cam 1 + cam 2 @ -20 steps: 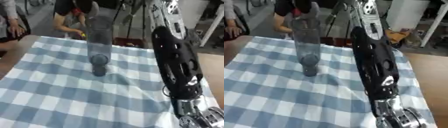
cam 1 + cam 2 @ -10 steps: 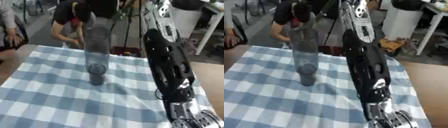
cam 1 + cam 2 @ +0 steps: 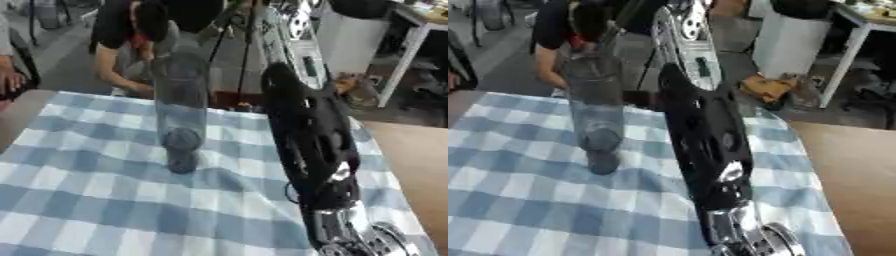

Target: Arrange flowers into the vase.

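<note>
Camera tilted, vase unmoved | tall clear glass vase [image 3: 179,112] upright on checked cloth [image 3: 79,200] | right arm [image 3: 311,140] glossy black, fingers unseen

Blue and white checked cloth [image 3: 96,200] covers most of the table [image 3: 418,165], with bare brown wood showing at 3 o'clock. Past the far edge, a white cabinet [image 3: 354,42] stands at about 1 o'clock, and some orange-brown stuff [image 3: 767,87] lies on the floor beside it.

Even indoor light, fairly bright; both views are smeared with motion blur, and the vase [image 3: 179,112] casts a soft shadow.
</note>
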